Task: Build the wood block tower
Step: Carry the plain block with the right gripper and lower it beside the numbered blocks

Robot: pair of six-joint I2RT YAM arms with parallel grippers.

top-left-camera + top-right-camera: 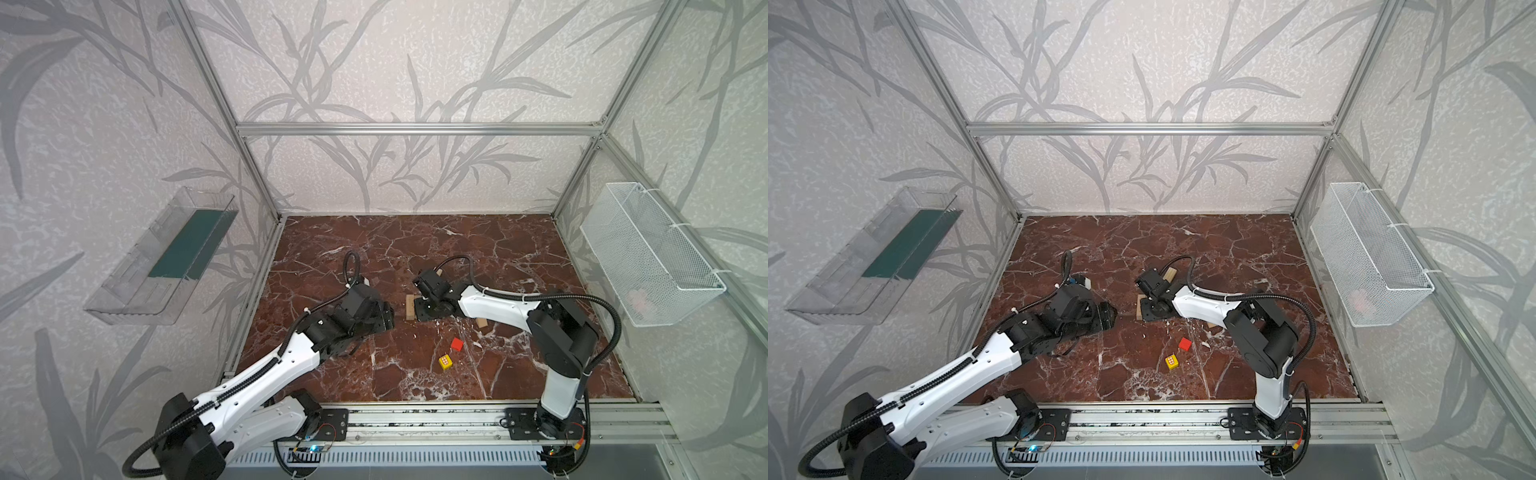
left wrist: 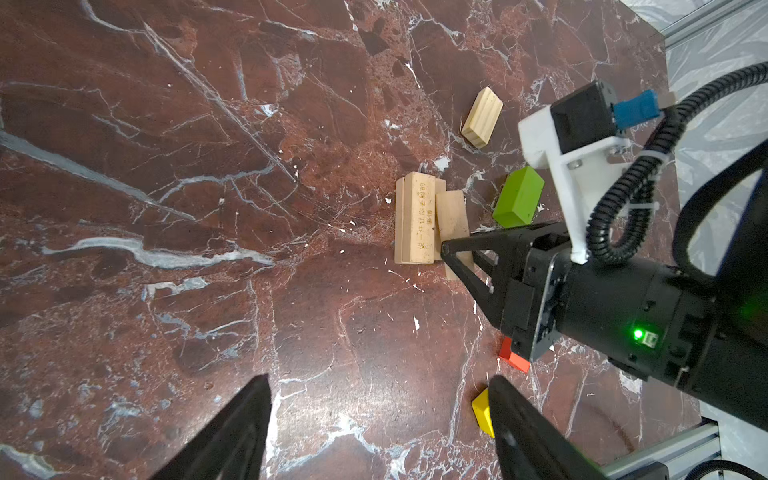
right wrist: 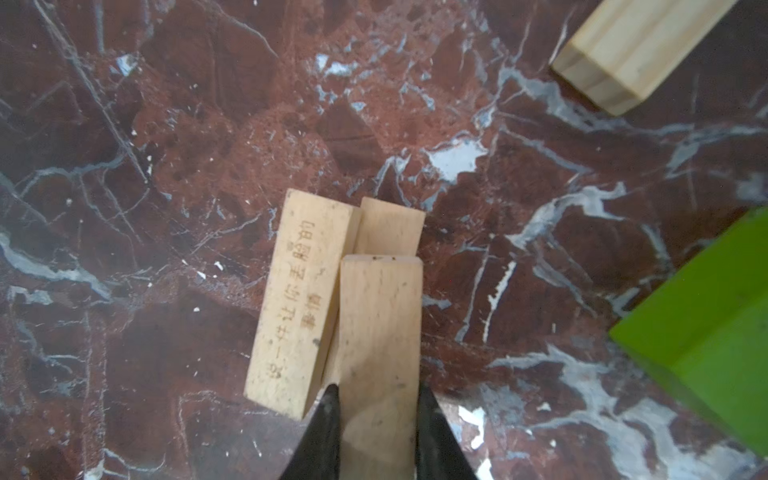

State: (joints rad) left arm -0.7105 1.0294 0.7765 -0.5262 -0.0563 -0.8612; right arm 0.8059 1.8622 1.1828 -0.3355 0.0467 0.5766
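Observation:
The wood block tower is a low cluster of tan bars (image 1: pixel 410 307) mid-table; an inscribed bar (image 3: pixel 297 299) leans against a plain bar (image 3: pixel 390 226). My right gripper (image 3: pixel 378 392) is shut on another plain tan bar (image 3: pixel 378 332), held lengthwise over that plain bar, beside the inscribed one; I cannot tell whether they touch. My left gripper (image 2: pixel 380 386) is open and empty, just left of the cluster, well above the marble. A lime-green bar (image 2: pixel 518 197) and a loose tan bar (image 2: pixel 481 117) lie beyond. The red cube (image 1: pixel 457 344) and yellow patterned cube (image 1: pixel 445 362) sit nearer the front.
One more tan bar (image 1: pixel 482 323) lies under the right arm's forearm. A white wire basket (image 1: pixel 652 257) hangs on the right wall and a clear tray (image 1: pixel 162 257) on the left wall. An aluminium rail (image 1: pixel 415 419) runs along the table's front edge.

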